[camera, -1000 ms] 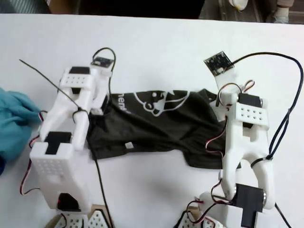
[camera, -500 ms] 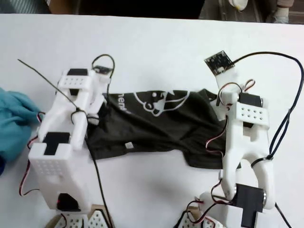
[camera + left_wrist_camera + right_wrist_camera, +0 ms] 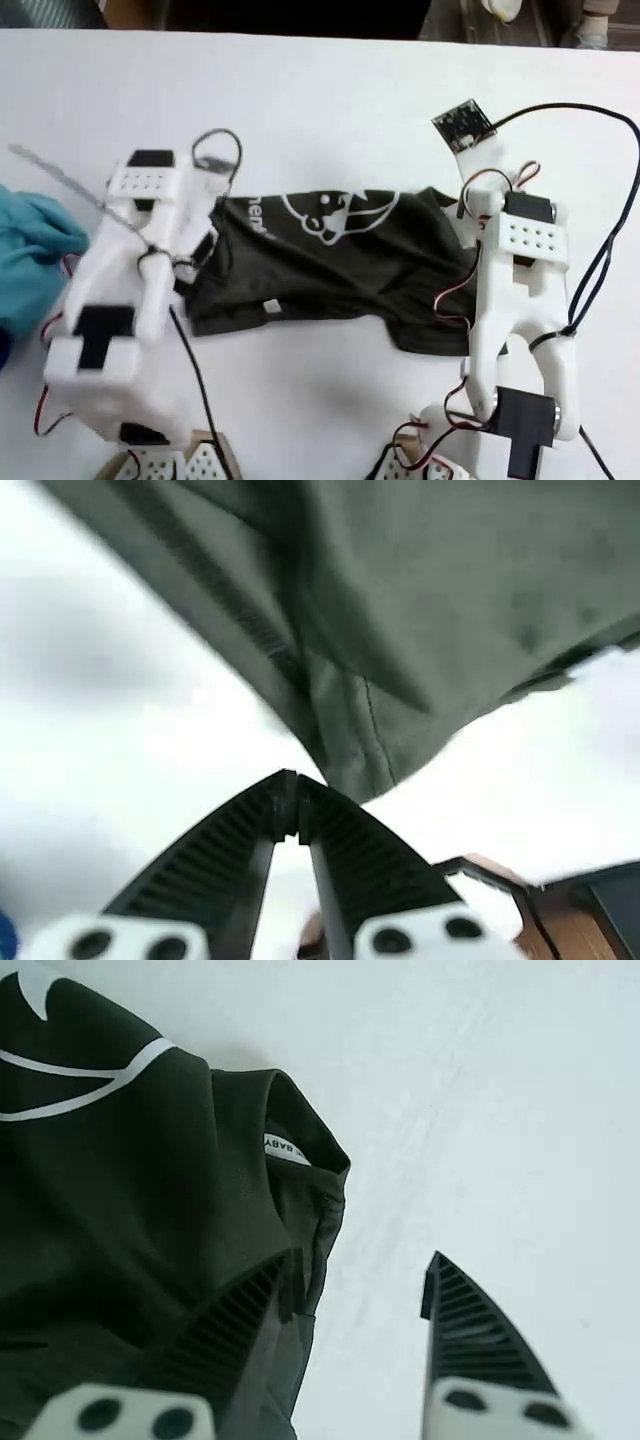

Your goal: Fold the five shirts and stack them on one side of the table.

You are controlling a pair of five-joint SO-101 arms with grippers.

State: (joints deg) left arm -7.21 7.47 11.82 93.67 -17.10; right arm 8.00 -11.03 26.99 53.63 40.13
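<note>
The dark shirt (image 3: 340, 265) is laid crumpled mid-tabletop (image 3: 330, 100); its first fold is judged in hand. The left claw (image 3: 296, 785) is pressed together at a hem, the right claw (image 3: 362, 1265) held apart astride the collar edge. A closing there is called for next.

Noted on the dark shirt (image 3: 330, 260): short run of white lettering (image 3: 255, 213) at the end near the left arm, cut off by a fold, not legible as a whole word. Beside it, a white line graphic (image 3: 340, 212), rounded outline, no characters made out. Small white tag (image 3: 268, 306) at the near hem, print too small to tell. In the right wrist view, white neck label (image 3: 288, 1150) inside the collar, dark print partly legible: "BABY". No numbers or signs found elsewhere.
</note>
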